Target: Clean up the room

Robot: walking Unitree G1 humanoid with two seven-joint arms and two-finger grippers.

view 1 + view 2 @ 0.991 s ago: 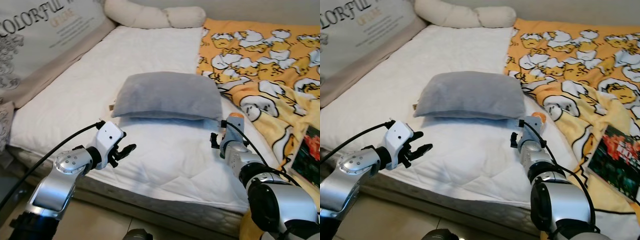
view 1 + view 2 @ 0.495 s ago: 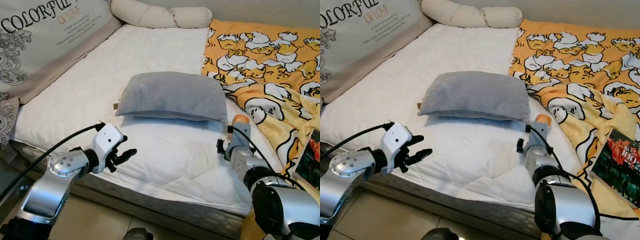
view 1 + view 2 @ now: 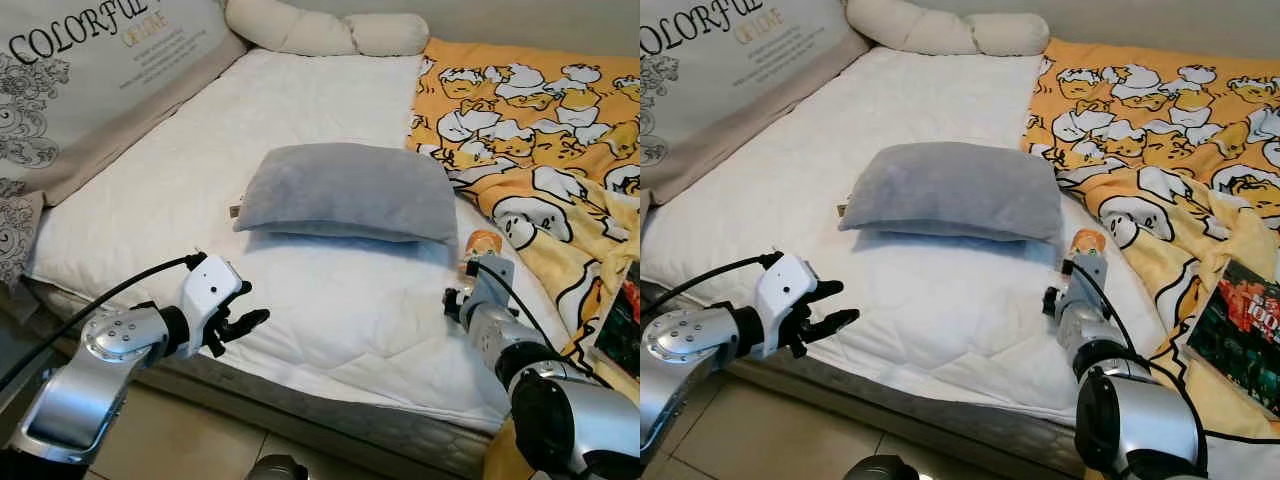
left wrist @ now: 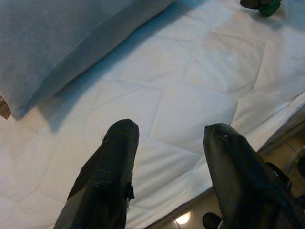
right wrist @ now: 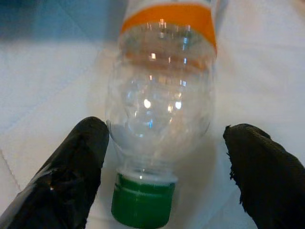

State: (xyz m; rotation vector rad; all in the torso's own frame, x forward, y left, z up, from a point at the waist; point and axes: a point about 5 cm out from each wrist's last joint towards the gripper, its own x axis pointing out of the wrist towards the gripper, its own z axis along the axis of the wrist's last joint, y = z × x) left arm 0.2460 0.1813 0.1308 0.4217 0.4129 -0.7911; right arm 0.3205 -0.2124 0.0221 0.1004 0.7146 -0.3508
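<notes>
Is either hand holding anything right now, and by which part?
Nothing is held. The right hand is open, its fingers either side of the bottle neck without touching. The left hand is open over the mattress.

Both arms are brushed silver, built of rounded, drum-like segments. The left arm [image 3: 95, 375] has a round joint cap ringed with small dark screws, and a white blocky wrist housing with one dark dot on its face. A black cable arcs from that housing back toward 8 o'clock. The left end effector [image 3: 243, 322] has two long matte-black fingers [image 4: 107, 174], thick, rounded at the tips and slightly scuffed. The right arm [image 3: 560, 415] ends in a large silver drum, then a narrower grey wrist block; a thin black cable loops along it. The right end effector [image 5: 167, 164] has the same broad black fingers.
</notes>
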